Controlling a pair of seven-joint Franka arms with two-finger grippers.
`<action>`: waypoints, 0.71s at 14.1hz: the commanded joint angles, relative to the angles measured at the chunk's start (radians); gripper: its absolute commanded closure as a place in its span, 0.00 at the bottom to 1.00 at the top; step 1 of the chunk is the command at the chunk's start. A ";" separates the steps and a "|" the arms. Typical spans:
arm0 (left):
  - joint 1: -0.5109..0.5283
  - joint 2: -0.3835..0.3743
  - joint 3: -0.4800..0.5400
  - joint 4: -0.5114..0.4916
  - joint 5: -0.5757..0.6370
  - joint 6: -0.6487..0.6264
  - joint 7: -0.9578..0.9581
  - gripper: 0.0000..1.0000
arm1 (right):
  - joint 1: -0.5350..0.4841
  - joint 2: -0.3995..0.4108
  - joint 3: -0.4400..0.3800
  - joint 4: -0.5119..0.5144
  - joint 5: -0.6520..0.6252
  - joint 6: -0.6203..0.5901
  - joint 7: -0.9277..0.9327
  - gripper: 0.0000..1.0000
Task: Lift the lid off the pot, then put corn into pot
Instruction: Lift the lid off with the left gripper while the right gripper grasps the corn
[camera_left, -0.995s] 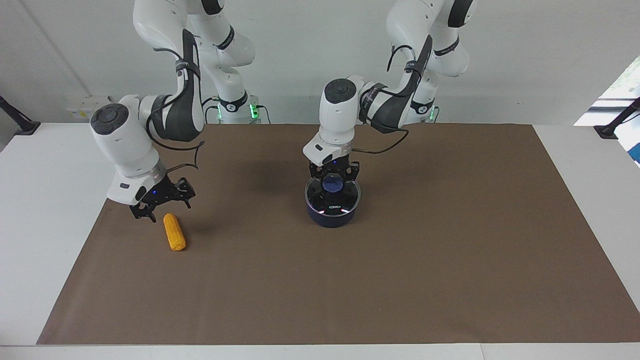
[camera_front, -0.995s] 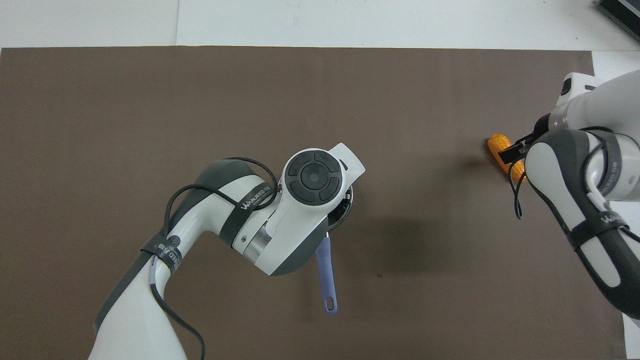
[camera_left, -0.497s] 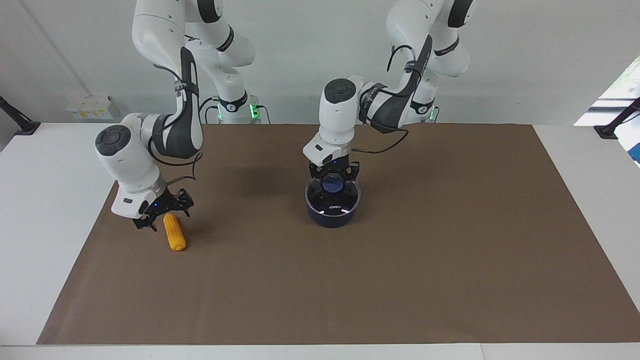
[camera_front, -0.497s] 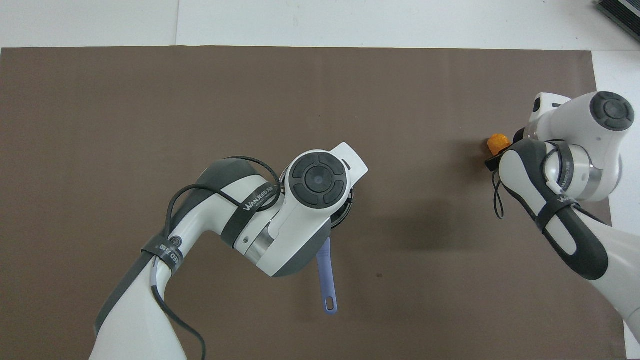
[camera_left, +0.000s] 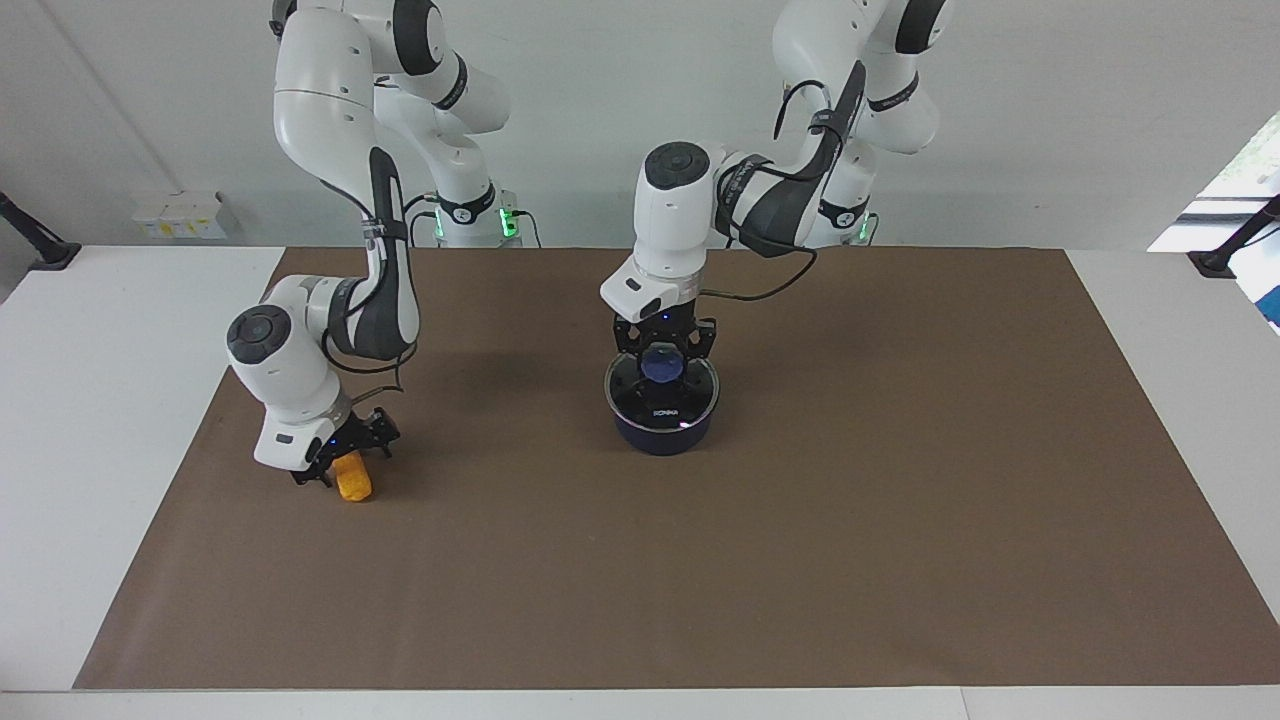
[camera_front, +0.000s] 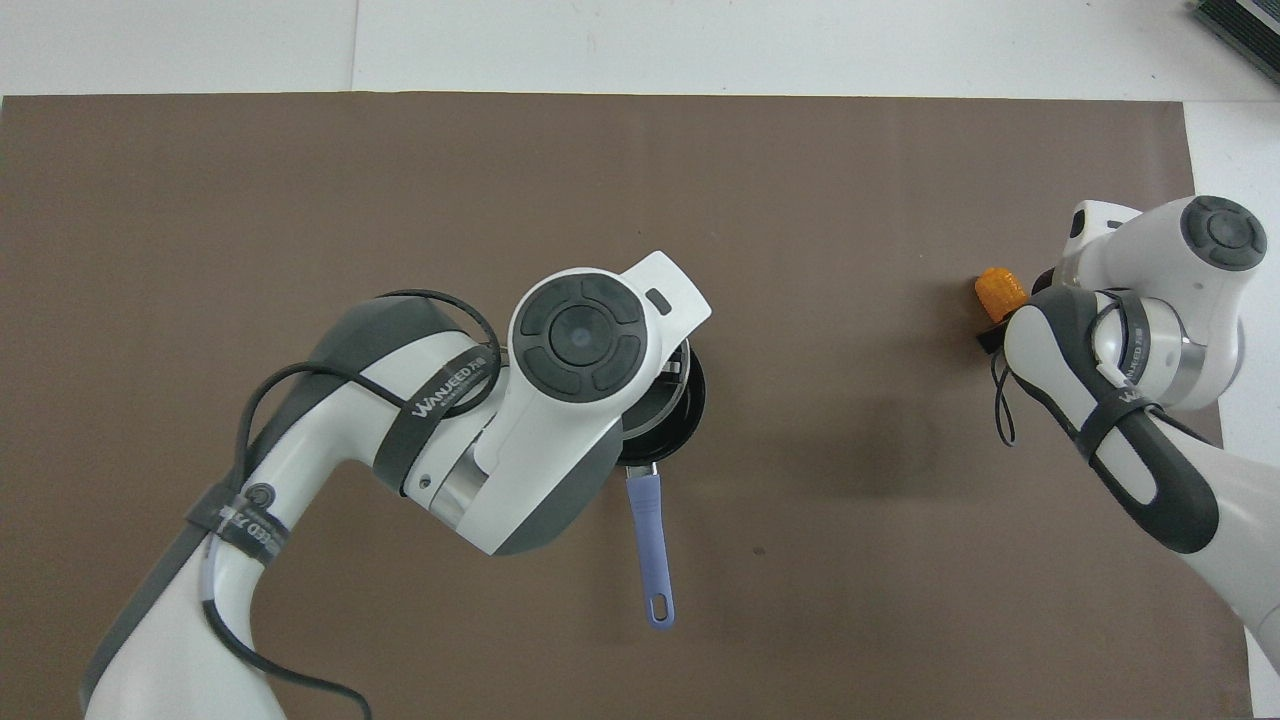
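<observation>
The dark navy pot (camera_left: 662, 436) stands mid-mat, its blue handle (camera_front: 650, 548) pointing toward the robots. My left gripper (camera_left: 662, 360) is shut on the blue knob of the glass lid (camera_left: 684, 392) and holds the lid a little above the pot's rim. In the overhead view my left wrist covers most of the lid, and a crescent of the pot's black inside (camera_front: 692, 412) shows beside it. The yellow-orange corn (camera_left: 353, 486) lies on the mat toward the right arm's end. My right gripper (camera_left: 343, 466) is low over it, fingers either side, open. The corn's tip (camera_front: 1000, 289) shows overhead.
A brown mat (camera_left: 900, 500) covers most of the white table (camera_left: 100, 400). Nothing else lies on it.
My right gripper has come down over the corn and now straddles it. My left gripper has risen slightly with the lid, which now stands off the pot.
</observation>
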 joint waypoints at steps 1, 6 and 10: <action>0.073 -0.090 -0.005 -0.104 0.015 -0.021 0.083 1.00 | -0.004 -0.020 0.006 -0.021 0.014 0.001 -0.036 0.00; 0.251 -0.179 -0.006 -0.230 0.003 -0.009 0.322 1.00 | 0.005 -0.014 0.006 0.022 0.012 -0.008 -0.112 1.00; 0.392 -0.213 -0.005 -0.326 -0.034 0.064 0.532 1.00 | 0.008 -0.010 0.006 0.029 0.014 -0.011 -0.104 1.00</action>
